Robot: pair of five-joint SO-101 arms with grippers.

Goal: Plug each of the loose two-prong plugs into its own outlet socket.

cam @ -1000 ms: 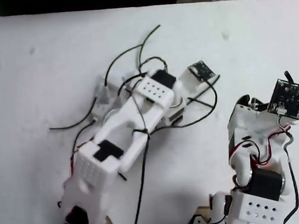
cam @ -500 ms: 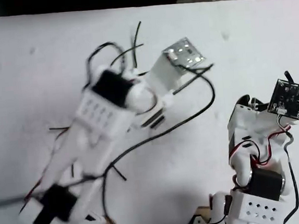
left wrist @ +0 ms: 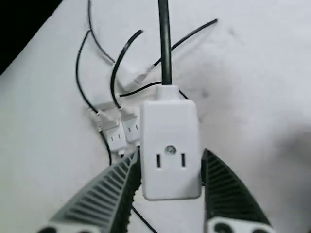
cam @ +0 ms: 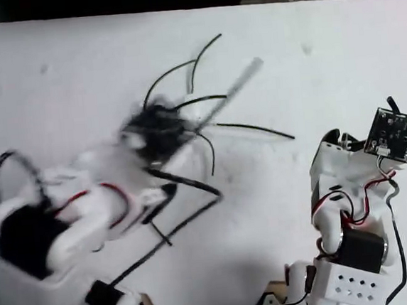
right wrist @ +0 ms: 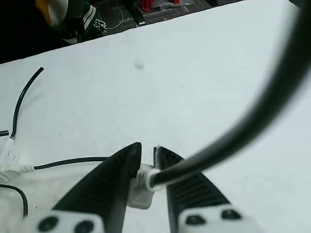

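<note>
Two arms stand at one white worktop (cam: 54, 80); in the high view the left arm (cam: 73, 214) stretches low across the near left part, and the right arm (cam: 343, 204) sits folded upright at the near right. Between them, toward the middle of the worktop, several thin black cables (cam: 185, 104) fan out from one tangle, too crossed over to count surely.

Two claws, each closed on something; the left claw (left wrist: 170, 154) has its two ribbed fingers pressed against the sides of one white socket block (left wrist: 169, 141), held face-up with its pair of slots showing and one thick black cord (left wrist: 164, 43) leaving its far end. Just beyond it, two smaller white sockets (left wrist: 119, 131) lie side by side on the worktop, touching or nearly so, each on its own thin cable; one more white cable end (left wrist: 143, 75) lies farther off among the wires.

The right claw (right wrist: 147, 146) is almost fully pressed together, pinching one small white plug (right wrist: 141, 187) low over the worktop; its prongs are hidden. One further white socket (right wrist: 8, 156) lies well apart from it.
</note>
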